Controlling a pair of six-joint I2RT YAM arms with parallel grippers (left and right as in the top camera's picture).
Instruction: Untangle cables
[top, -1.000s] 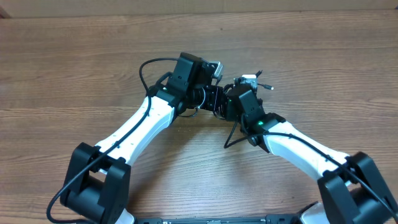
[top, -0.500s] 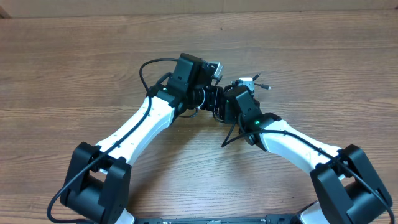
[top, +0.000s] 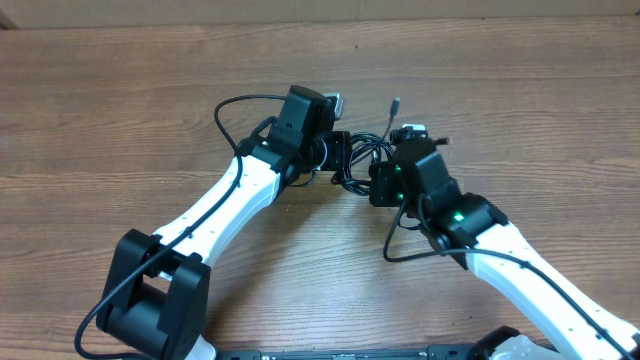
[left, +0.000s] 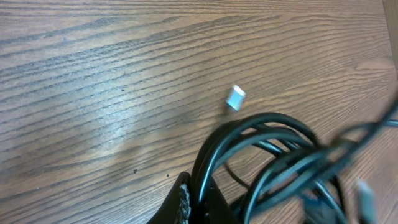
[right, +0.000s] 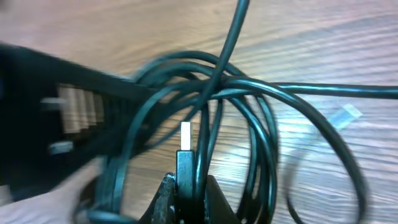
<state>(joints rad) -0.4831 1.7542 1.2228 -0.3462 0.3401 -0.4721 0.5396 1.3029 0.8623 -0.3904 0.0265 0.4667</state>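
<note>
The cables (top: 361, 158) are a bunch of thin black loops stretched between my two grippers at mid table. One plug tip (top: 396, 103) pokes out toward the back. My left gripper (top: 340, 160) is shut on a strand of the loops (left: 267, 155), seen at its jaws (left: 198, 200) in the left wrist view. My right gripper (top: 380, 180) is shut on a black plug with a silver tip (right: 185, 138) and a strand beside it, at its jaws (right: 189, 194). The loops (right: 255, 99) fan out ahead of it, well above the wood.
A plug's pale metal tip sticks out past the loops, also in the right wrist view as a pale tip (right: 346, 115). The left gripper's blurred black body (right: 56, 118) fills that view's left side.
The right gripper has shut on the plug and strand. The right arm has risen, drawing the bunch wider between the grippers. A plug tip now sticks out at the back.
</note>
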